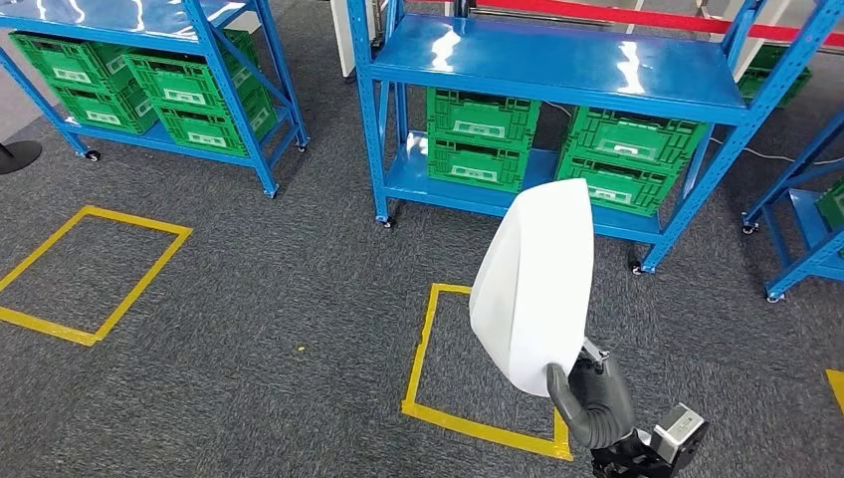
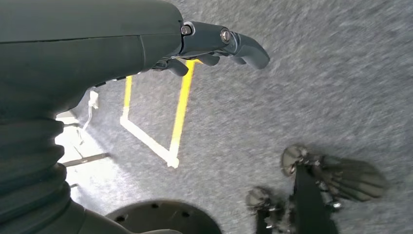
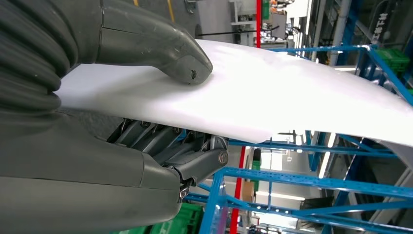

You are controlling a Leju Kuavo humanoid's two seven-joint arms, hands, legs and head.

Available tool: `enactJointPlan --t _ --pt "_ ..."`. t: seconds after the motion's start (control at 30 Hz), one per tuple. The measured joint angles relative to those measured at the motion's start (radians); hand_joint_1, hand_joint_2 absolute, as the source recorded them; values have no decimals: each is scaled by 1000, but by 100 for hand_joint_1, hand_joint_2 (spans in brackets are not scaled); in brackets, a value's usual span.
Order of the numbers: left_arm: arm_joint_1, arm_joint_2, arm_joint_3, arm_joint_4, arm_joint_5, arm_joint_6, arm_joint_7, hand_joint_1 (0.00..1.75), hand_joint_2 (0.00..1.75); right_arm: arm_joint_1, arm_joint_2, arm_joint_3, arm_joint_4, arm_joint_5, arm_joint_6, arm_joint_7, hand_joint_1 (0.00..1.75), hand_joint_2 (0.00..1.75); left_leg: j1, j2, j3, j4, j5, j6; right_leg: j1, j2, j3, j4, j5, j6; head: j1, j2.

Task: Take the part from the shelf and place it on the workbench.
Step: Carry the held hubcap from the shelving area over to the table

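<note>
Grey carpet (image 1: 249, 299) spreads under me, with a blue shelf (image 1: 557, 70) ahead holding green crates (image 1: 483, 139) whose white labels are too small for me to read. Nearer than that shelf, yellow tape (image 1: 428, 339) marks a square on the floor. My right hand (image 1: 587, 393) pinches the white part (image 1: 537, 284) upright, in front of the shelf. My left hand (image 2: 214, 44) hangs with nothing in it, fingers open and nearly straight.
</note>
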State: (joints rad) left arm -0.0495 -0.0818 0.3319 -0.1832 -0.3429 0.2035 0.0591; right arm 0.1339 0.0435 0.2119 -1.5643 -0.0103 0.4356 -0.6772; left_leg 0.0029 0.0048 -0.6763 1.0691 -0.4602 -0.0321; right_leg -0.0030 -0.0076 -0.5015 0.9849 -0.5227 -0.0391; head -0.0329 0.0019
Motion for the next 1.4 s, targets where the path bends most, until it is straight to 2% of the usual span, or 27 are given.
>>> enactJointPlan --t 0.07,0.1,0.13,0.17,0.23,0.3,0.37,0.43,0.47,0.53,0.6,0.63,0.67,0.7,0.73,0.8,0.83,0.87,0.93,0.97,1.0,1.1,1.13,1.2,1.27,1.33,1.4 --pt "0 -1 0 0 0 0 0 0 175 1 0 4 3 1 0 0 175 175 2 -2 -31 119 -105 -10 0 -1 -31 2 26 -6 -3 0" --pt "-1 -1 0 0 0 0 -1 0 175 1 0 5 6 1 0 0 175 175 3 -2 -40 182 -135 -13 0 -1 -48 3 39 -5 -4 0" --pt "-1 0 0 0 -1 0 -1 0 175 1 0 5 8 1 0 0 175 175 3 -2 -38 222 -139 -15 0 -1 -65 6 51 -3 -4 0" --pt "-1 0 0 0 -1 0 -2 0 175 1 0 5 10 1 0 -1 175 175 3 -2 -22 233 -123 -15 0 -2 -83 10 62 -1 -5 0" --pt "-1 1 0 0 -2 0 -7 0 175 0 0 6 12 -7 0 -3 175 175 3 -3 68 143 -74 -10 -1 -2 -116 20 82 4 -6 0" --pt "-3 1 0 -1 -1 0 -16 0 175 -5 0 6 13 -18 0 -3 175 175 0 -6 180 -10 -78 1 0 -3 -137 28 100 13 -8 0" --pt "-5 1 0 -2 0 -1 -21 0 175 -12 0 6 14 -24 -3 -3 175 175 -7 -8 221 -85 -99 12 0 -4 -144 27 117 23 -10 0" --pt "-4 0 2 -1 5 -1 -19 0 175 -14 -4 6 16 -34 -6 -7 175 175 -7 -6 207 -94 -85 28 -2 -3 -148 24 127 35 -12 0" --pt "-4 -1 5 -1 11 0 -16 0 175 -13 -7 6 19 -42 -7 -11 175 175 -5 -3 198 -96 -74 37 -3 0 -154 35 109 41 -12 0" --pt "-4 -1 14 0 22 3 -13 0 175 -12 -16 6 29 -54 -13 -17 175 175 -1 2 176 -99 -49 51 -6 5 -180 113 21 49 -10 0" --pt "-3 1 21 0 22 4 -9 0 175 -12 -22 6 38 -54 -27 -18 175 175 0 3 148 -97 -25 53 -9 5 -209 242 -68 55 -8 0" --pt "-2 2 22 0 17 4 -4 0 175 -11 -25 6 41 -54 -36 -19 175 175 0 4 131 -94 -13 51 -10 5 -212 292 -80 58 -8 0" --pt "-2 3 22 0 10 6 1 0 175 -10 -27 6 43 -58 -44 -19 175 175 1 5 113 -90 -1 49 -11 5 -200 311 -68 59 -8 0" --pt "-2 3 23 0 5 10 6 0 175 -9 -29 6 44 -65 -52 -18 175 175 2 5 94 -85 9 46 -12 5 -171 295 -41 61 -8 0" --pt "-2 3 23 0 2 14 7 0 175 -8 -30 6 45 -72 -60 -13 175 175 4 5 78 -77 16 41 -15 5 -124 242 -15 62 -8 0" --pt "-2 5 24 0 2 20 4 0 175 -7 -31 8 45 -74 -77 -1 175 175 4 5 50 -59 28 28 -15 7 -22 99 -13 60 -8 0" --pt "-2 6 25 0 3 21 1 0 175 -7 -31 9 44 -69 -85 5 175 175 3 5 42 -53 34 21 -14 9 9 49 -24 55 -8 0" --pt "-2 6 25 0 2 20 0 0 175 -6 -31 12 44 -62 -91 9 175 175 2 4 37 -50 42 15 -11 11 20 25 -36 48 -8 0" --pt "-1 6 26 0 -5 20 2 0 175 -6 -30 16 44 -53 -99 12 175 175 4 3 32 -50 53 0 -10 11 7 22 -28 29 -6 0" --pt "0 6 26 1 -9 21 3 0 175 -7 -29 17 43 -51 -101 13 175 175 6 2 25 -44 42 -6 -10 10 -3 23 -19 19 -6 0" --pt "1 5 25 1 -11 21 5 0 175 -8 -28 18 43 -52 -103 15 175 175 8 1 15 -20 11 -11 -10 8 -14 22 -8 10 -7 0" --pt "1 1 25 2 -14 22 6 0 175 -10 -26 19 42 -52 -104 18 175 175 9 0 -26 151 -130 -20 -6 6 -52 23 25 -4 -11 0" --pt "1 1 25 2 -14 22 5 0 175 -10 -26 19 42 -52 -104 18 175 175 9 0 -30 204 -149 -20 -2 5 -65 24 36 -5 -11 0" --pt "0 1 25 2 -14 23 5 0 175 -10 -26 19 42 -52 -104 19 175 175 6 -1 6 220 -122 -11 5 4 -92 27 58 -6 -11 0" --pt "-1 2 25 2 -14 23 5 0 175 -11 -26 20 42 -52 -104 20 175 175 -2 -4 107 100 -82 10 11 4 -116 29 78 -5 -11 0" --pt "-4 2 25 0 -14 23 5 0 175 -12 -25 20 41 -53 -104 20 175 175 -12 -5 205 -46 -89 26 13 3 -128 28 97 1 -10 0" --pt "-5 2 25 -1 -13 24 3 0 175 -14 -24 20 40 -53 -105 22 175 175 -18 -7 231 -102 -95 31 9 2 -131 23 116 11 -13 0"
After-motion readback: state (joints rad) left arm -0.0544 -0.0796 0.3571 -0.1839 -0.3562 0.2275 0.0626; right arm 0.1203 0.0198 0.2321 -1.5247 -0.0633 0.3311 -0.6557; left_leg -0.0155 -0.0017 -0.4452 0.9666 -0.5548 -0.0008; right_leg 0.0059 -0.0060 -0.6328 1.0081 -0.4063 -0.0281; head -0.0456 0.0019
